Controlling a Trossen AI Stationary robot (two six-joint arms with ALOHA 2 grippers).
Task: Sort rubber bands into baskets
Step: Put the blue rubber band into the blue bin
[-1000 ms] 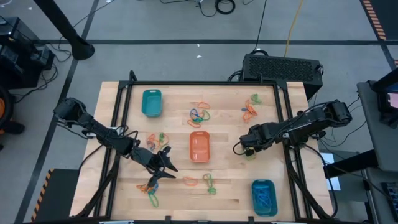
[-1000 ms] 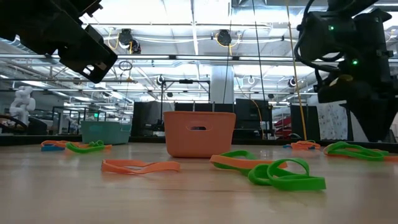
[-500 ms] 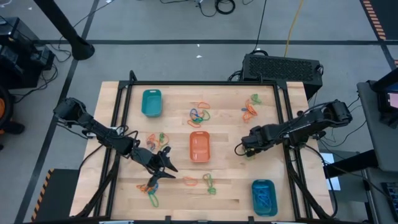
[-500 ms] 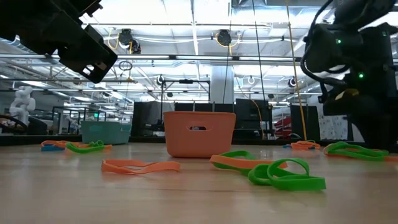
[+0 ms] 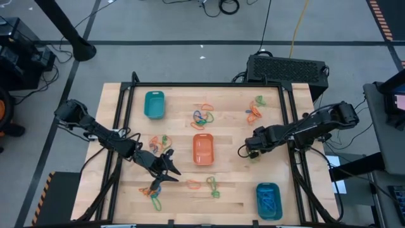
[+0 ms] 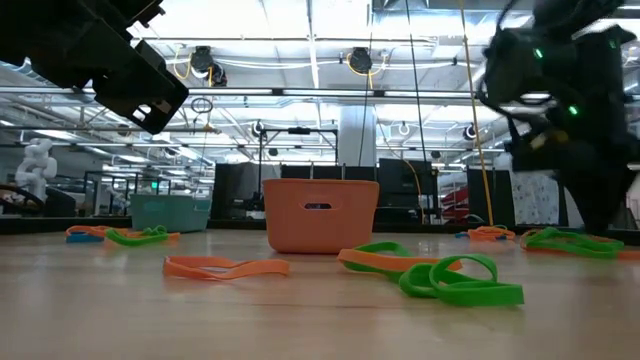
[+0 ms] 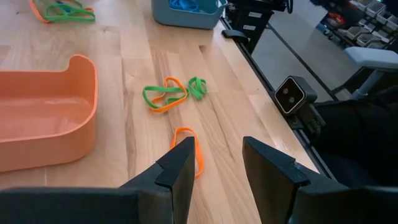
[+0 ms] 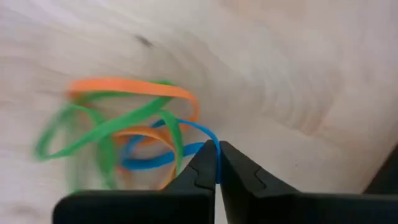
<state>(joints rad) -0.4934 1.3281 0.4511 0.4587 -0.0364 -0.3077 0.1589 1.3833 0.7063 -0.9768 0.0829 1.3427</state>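
I am pinching my right gripper shut on a blue rubber band in a tangle, needing next a lift toward the near-right teal basket, while my left gripper is hanging open.

The right gripper has closed since a second ago; its fingers now pinch a blue rubber band in a small tangle, right of the orange basket.
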